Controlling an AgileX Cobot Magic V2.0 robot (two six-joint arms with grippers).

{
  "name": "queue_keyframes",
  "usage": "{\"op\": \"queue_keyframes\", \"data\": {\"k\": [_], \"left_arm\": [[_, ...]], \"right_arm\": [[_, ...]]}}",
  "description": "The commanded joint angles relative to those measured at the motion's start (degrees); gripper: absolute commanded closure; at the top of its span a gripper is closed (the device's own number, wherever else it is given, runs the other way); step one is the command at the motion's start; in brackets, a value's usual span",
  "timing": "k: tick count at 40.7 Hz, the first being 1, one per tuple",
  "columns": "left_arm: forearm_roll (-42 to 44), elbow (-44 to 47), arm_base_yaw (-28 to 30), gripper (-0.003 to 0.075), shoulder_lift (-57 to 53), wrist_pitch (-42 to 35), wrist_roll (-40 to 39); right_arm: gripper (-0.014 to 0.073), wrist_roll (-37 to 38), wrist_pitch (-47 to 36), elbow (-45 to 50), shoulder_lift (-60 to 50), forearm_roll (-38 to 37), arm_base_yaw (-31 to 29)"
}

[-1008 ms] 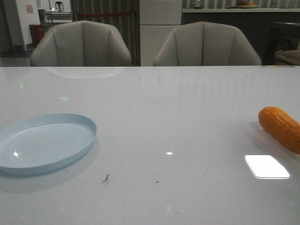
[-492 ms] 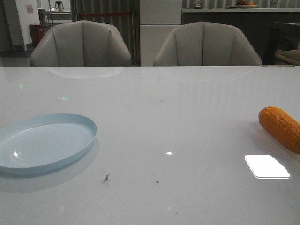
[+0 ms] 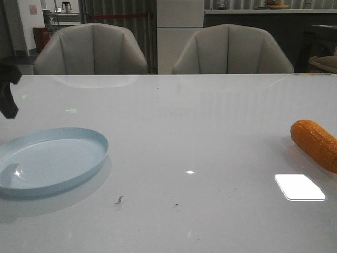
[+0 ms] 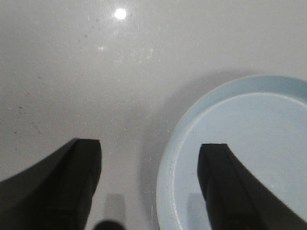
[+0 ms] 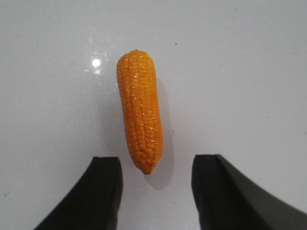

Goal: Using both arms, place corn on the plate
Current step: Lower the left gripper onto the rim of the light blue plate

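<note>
Gripper movement at last: our left gripper, absent from the front view a moment ago, now edges in at the far left above the plate, jaws spread and empty, straddling the plate's rim. Our right gripper, also spread, hovers over the corn, its tapered tip lying between the fingers, untouched. We judge the pickup has barely begun. Corn lies near the table's right edge, plate near the left, with open surface between them.
</note>
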Motion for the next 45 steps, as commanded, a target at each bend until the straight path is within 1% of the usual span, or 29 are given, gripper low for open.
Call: {"op": "queue_keyframes", "data": {"k": [1, 3, 15, 18, 20, 22, 28, 29, 30, 32, 37, 42, 45], "left_arm": [[-0.9, -3.1, -0.5, 0.0241, 1.2, 1.2, 0.0], [-0.9, -3.5, -0.5, 0.0241, 2.4, 2.3, 0.0], [-0.9, -3.6, -0.5, 0.0241, 7.2, 3.4, 0.0], [-0.9, -3.6, -0.5, 0.0263, 7.7, 4.0, 0.0], [-0.9, -3.6, -0.5, 0.0297, 7.8, 4.6, 0.0], [-0.9, -3.6, -0.5, 0.0358, 7.8, 4.7, 0.0], [-0.9, -3.6, -0.5, 0.0591, 7.8, 4.7, 0.0], [-0.9, -3.6, -0.5, 0.0624, 7.8, 4.6, 0.0], [-0.9, -3.7, -0.5, 0.0634, 7.8, 4.5, 0.0], [-0.9, -4.4, -0.5, 0.0617, 7.8, 4.7, 0.0], [-0.9, -8.0, -0.5, 0.0618, 7.7, 6.3, 0.0], [-2.0, -14.4, -0.5, 0.0618, 7.7, 9.8, 0.0], [-4.5, -18.6, -0.5, 0.0618, 7.7, 11.9, 0.0]], "right_arm": [[0.0148, -0.1, -2.8, -2.1, -1.0, -0.6, 0.0], [0.0148, -0.1, -2.8, -2.1, -1.0, -0.6, 0.0], [0.0148, -0.1, -2.9, -2.1, -1.0, -0.6, 0.0], [0.0148, -0.1, -2.9, -2.1, -1.0, -0.6, 0.0], [0.0148, -0.1, -2.9, -2.1, -1.0, -0.6, 0.0], [0.0148, -0.1, -2.9, -2.1, -1.0, -0.6, 0.0], [0.0148, -0.1, -2.9, -2.1, -1.0, -0.6, 0.0], [0.0148, -0.1, -2.9, -2.1, -1.0, -0.6, 0.0], [0.0148, -0.1, -2.9, -2.1, -1.0, -0.6, 0.0], [0.0148, -0.1, -2.9, -2.1, -1.0, -0.6, 0.0], [0.0148, -0.1, -2.9, -2.1, -1.0, -0.6, 0.0], [0.0148, -0.1, -2.9, -2.1, -1.0, -0.6, 0.0], [0.0148, -0.1, -2.9, -2.1, -1.0, -0.6, 0.0]]}}
